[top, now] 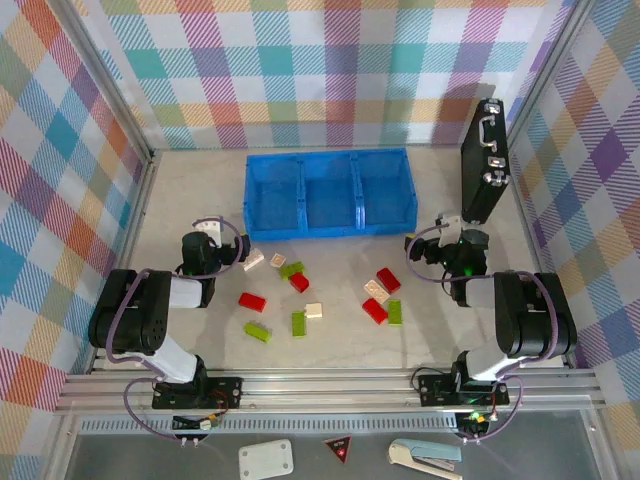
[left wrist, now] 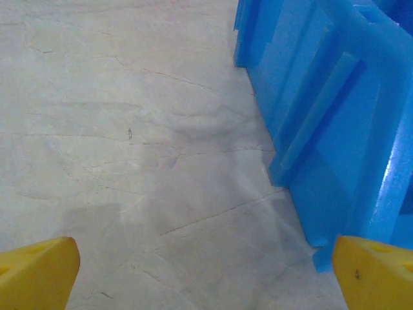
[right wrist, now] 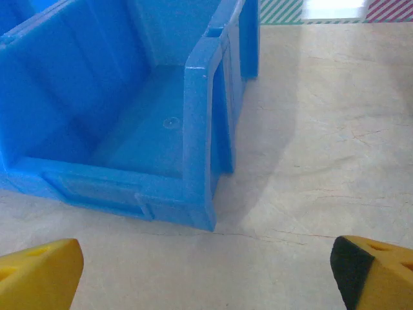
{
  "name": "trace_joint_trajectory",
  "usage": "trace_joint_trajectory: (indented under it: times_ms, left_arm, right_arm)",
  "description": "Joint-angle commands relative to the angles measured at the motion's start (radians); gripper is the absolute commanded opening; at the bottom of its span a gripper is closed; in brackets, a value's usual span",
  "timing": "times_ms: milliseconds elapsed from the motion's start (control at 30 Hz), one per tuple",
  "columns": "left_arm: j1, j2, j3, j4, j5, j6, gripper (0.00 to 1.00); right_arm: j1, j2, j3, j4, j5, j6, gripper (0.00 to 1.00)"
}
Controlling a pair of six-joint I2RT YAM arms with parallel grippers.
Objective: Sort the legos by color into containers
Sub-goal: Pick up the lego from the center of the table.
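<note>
Lying between left pincer (top: pixel 207 227) and right pincer (top: pixel 447 219) are the legos (top: pixel 375 311).

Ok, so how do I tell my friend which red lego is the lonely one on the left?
Find the blue bin at the back and come forward from its left compartment, past two cream legos. The red lego lies there, a lime green lego a little further forward. It's the leftmost red, and the only red with no brick right beside it.

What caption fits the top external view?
Red, green and cream legos scattered on the table near the blue bin, its three compartments empty.
</note>
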Motion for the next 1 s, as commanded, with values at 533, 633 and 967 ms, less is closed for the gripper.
trace_joint_trajectory:
  times_ms: [533, 633, 967]
  left_arm:
    - [0.003, -0.001, -0.009, 0.05, 0.025, 0.014, 1.0]
    - [0.003, -0.003, -0.008, 0.051, 0.027, 0.014, 1.0]
    - [0.005, 0.0, -0.008, 0.048, 0.03, 0.013, 1.0]
  right_arm:
    - [-0.01, 0.002, -0.002, 0.038, -0.017, -0.01, 0.99]
    - [-0.01, 0.002, -0.001, 0.038, -0.016, -0.01, 0.99]
    - [-0.01, 0.008, 0.028, -0.01, 0.114, 0.043, 0.99]
